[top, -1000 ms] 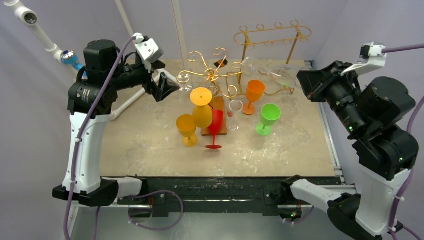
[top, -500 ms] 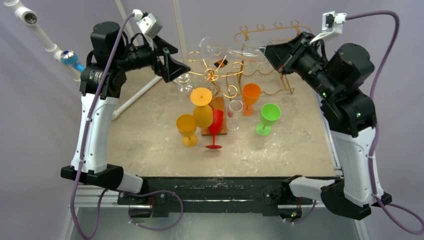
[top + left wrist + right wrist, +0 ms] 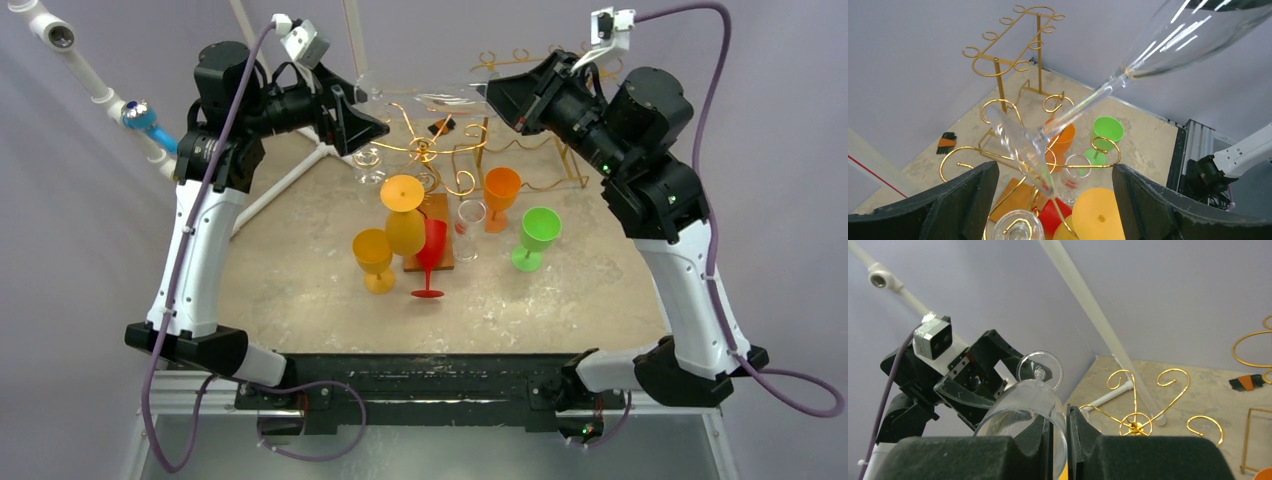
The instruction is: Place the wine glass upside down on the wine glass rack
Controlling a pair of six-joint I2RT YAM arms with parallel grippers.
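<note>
Clear wine glass (image 3: 440, 96), clamped in right tool (image 3: 492, 92), hangs over gold rack (image 3: 425, 150); left tool (image 3: 365, 108) spread.

A worn beige tabletop (image 3: 300, 280) is enclosed by plain lilac walls (image 3: 430, 30); white plastic pipes (image 3: 88, 70) are seen at its far left.

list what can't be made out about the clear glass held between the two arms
- Top view: the clear wine glass is faint against the wall; whether its foot lies between the left pincer fingers is unclear.
- Left wrist view: its bowl is cut off by the top-right edge.
- Right wrist view: the right pincer hides the bowl where it is gripped.
</note>
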